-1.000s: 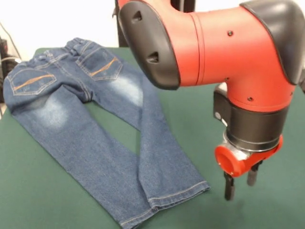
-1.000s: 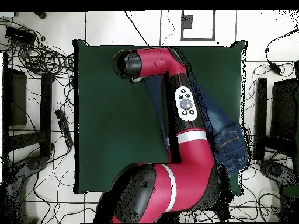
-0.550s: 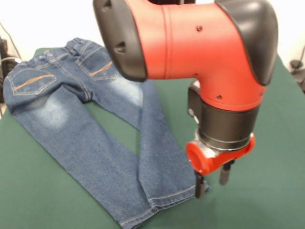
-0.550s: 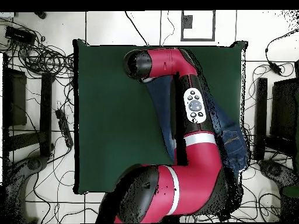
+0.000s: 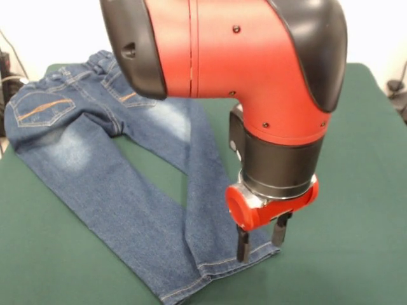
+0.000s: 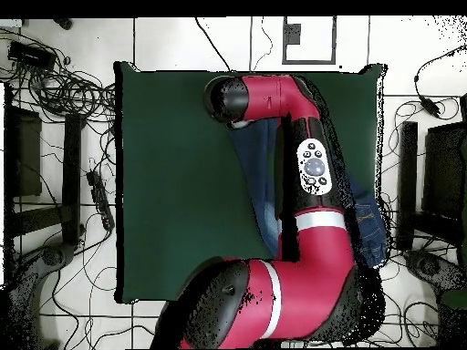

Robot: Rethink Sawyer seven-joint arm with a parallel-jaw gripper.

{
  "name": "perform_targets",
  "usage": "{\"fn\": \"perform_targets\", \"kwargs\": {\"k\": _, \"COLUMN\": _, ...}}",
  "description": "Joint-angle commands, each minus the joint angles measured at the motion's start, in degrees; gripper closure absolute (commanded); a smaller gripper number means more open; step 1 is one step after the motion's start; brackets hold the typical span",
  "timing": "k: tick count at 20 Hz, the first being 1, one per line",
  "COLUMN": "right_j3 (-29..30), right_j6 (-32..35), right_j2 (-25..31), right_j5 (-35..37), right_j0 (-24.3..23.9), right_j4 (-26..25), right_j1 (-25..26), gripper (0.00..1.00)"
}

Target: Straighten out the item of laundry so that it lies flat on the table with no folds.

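Hovering over faded denim jeans [image 5: 127, 190] (hem edge), gripper [image 5: 260, 238] parted, empty.

green worktop [image 5: 356, 190] with jeans on it
the jeans [image 5: 127, 184] lay back pockets up, legs meeting at the hems on the felt-like cover.

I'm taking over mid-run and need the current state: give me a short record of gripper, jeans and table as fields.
gripper: open, fingers pointing down over the corner of the leg hem nearest the camera in the front view
gripper contact: one finger at the cloth edge; touch cannot be confirmed
jeans: back side up, legs converging, hems overlapping near the gripper
jeans flatness: mostly flat, waistband slightly bunched
table: green cloth; waistband lies at one edge
overhead view: arm hides much of the jeans
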Motion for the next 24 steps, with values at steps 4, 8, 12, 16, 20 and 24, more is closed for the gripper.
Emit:
{"fn": "perform_targets", "kwargs": {"k": 4, "right_j3": -5.0, "right_j6": 9.6, "right_j2": -0.7, "right_j5": 3.8, "right_j0": 2.4, "right_j4": 1.1, "right_j1": 6.7, "gripper": 0.00}}
{"fn": "perform_targets", "kwargs": {"k": 8, "right_j3": -8.0, "right_j6": 8.5, "right_j2": -1.2, "right_j5": 4.5, "right_j0": 2.5, "right_j4": 0.2, "right_j1": 8.7, "gripper": 0.00}}
{"fn": "perform_targets", "kwargs": {"k": 12, "right_j3": -10.3, "right_j6": 8.2, "right_j2": -2.0, "right_j5": 6.1, "right_j0": 3.0, "right_j4": -0.3, "right_j1": 9.7, "gripper": 0.00}}
{"fn": "perform_targets", "kwargs": {"k": 16, "right_j3": -11.3, "right_j6": 8.0, "right_j2": -3.1, "right_j5": 6.8, "right_j0": 3.4, "right_j4": -0.5, "right_j1": 10.1, "gripper": 0.00}}
{"fn": "perform_targets", "kwargs": {"k": 20, "right_j3": -10.3, "right_j6": 7.9, "right_j2": -4.8, "right_j5": 6.5, "right_j0": 3.7, "right_j4": -0.3, "right_j1": 9.6, "gripper": 0.00}}
{"fn": "perform_targets", "kwargs": {"k": 24, "right_j3": -9.0, "right_j6": 8.5, "right_j2": -6.6, "right_j5": 7.1, "right_j0": 4.3, "right_j4": -0.3, "right_j1": 8.7, "gripper": 0.00}}
